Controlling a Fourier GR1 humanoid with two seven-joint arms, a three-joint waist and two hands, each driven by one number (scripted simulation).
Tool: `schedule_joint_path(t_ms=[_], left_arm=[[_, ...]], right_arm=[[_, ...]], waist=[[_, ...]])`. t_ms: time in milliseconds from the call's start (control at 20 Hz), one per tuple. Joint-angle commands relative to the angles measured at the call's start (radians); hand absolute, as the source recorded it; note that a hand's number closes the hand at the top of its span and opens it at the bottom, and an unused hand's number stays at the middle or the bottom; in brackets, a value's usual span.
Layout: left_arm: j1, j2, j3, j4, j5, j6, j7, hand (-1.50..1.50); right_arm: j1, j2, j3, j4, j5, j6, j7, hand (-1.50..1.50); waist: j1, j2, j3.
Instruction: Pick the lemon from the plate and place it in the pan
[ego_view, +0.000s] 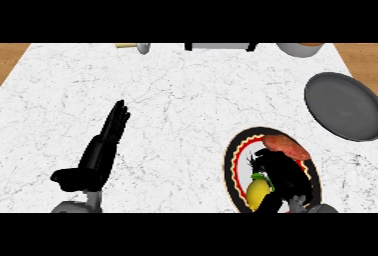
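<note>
The yellow lemon (256, 194) lies on the near part of a round plate (235, 165) with a red and yellow patterned rim, at the lower right of the head view. A small green piece (260, 176) shows at the lemon's far end. My right hand (284, 172) hovers low over the plate, right beside the lemon and partly covering it; whether it holds the lemon is hidden. The grey pan (343, 106) sits at the right edge, beyond the plate. My left hand (103, 145) rests open at the left, away from everything.
A reddish-brown food item (286, 146) lies on the plate's far side. Along the back edge stand a small pale object (135, 47), a grey appliance (219, 46) and a bowl-like vessel (300, 48). Wooden floor (11, 57) shows past the counter's corners.
</note>
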Motion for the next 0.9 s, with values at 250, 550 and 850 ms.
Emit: schedule_joint_path(t_ms=[250,550,850], left_arm=[[0.046,0.004,-0.014,-0.138,-0.022,0.007,0.092,0.00],[0.017,0.009,0.031,-0.040,0.008,-0.020,0.034,0.00],[0.052,-0.001,0.021,-0.033,-0.015,-0.012,0.001,0.00]], right_arm=[[-0.003,-0.002,-0.030,-0.008,0.160,-0.144,-0.027,1.50],[0.133,-0.259,-0.020,-0.261,0.049,-0.196,-0.523,1.50],[0.259,-0.307,-0.233,-0.445,-0.046,-0.363,-0.630,1.50]], waist=[[0.002,0.020,0.020],[-0.027,0.014,0.021],[-0.029,0.015,0.020]])
